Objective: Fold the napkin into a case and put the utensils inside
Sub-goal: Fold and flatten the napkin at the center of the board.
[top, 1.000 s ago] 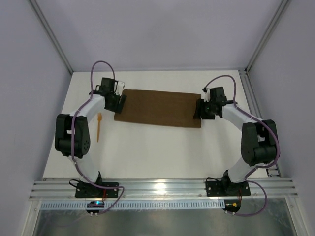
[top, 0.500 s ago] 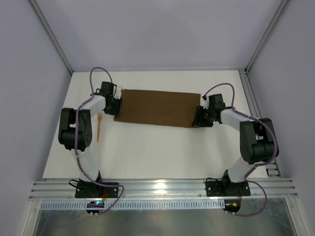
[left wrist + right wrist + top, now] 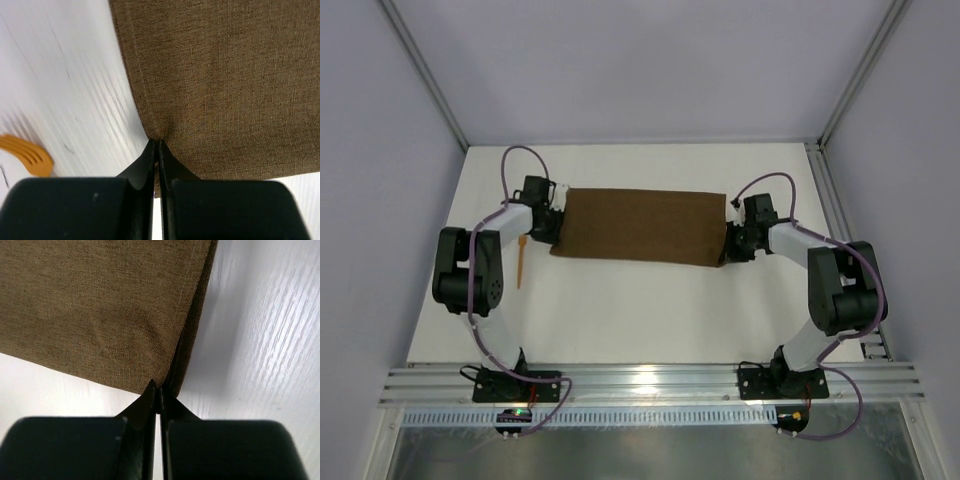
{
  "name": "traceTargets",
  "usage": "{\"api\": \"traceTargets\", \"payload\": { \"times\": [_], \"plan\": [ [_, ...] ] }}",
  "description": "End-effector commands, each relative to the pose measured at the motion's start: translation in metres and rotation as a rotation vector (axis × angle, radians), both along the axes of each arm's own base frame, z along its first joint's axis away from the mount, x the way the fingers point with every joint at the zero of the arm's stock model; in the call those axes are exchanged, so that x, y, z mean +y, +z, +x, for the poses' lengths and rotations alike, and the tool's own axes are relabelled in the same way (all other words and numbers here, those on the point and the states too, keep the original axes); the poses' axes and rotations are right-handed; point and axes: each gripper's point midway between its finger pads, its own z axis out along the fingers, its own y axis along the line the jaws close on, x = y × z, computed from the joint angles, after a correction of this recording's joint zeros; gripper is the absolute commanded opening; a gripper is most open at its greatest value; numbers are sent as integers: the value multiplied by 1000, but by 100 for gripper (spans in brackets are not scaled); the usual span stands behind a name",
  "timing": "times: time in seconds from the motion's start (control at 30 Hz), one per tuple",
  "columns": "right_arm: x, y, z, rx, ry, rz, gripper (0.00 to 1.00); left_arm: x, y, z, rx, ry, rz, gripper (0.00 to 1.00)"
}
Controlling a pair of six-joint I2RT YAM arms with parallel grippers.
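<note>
napkin (image 3: 640, 227): we count one, a dark brown oblong across the far half of the table (image 3: 640, 310), its long sides roughly along the far edge.
left gripper (image 3: 552, 222): clenched on the napkin's left short hem, cloth pinched between the tips.
right gripper (image 3: 728, 240): clamped on the right short end by its near corner, where we see two layers.
fork (image 3: 520, 262): one orange fork near the left edge, apart from the cloth; we see no second utensil.
risk: we judge both pinches shallow, so an uneven pull could slip a hem or skew the fold. The right jaws may hold only one layer.
</note>
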Motion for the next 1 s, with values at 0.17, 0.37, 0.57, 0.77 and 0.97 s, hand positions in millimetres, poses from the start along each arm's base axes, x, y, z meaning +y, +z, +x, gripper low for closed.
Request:
{"api": "traceTargets", "payload": {
  "times": [0.17, 0.37, 0.57, 0.77, 0.97],
  "plan": [
    [7, 22, -68, 101, -13, 55, 3, 15, 12, -104, 143, -174, 62, 0],
    [21, 13, -122, 181, -28, 84, 9, 24, 20, -161, 213, -256, 94, 0],
    [16, 37, -127, 121, -53, 53, 55, 15, 46, -198, 275, -367, 28, 52],
    [4, 130, -17, -275, -69, 64, 61, 24, 122, -115, -54, -186, 37, 58],
    [21, 134, 53, -349, 114, 55, 41, 21, 111, -18, -176, -59, -43, 22]
  ]
}}
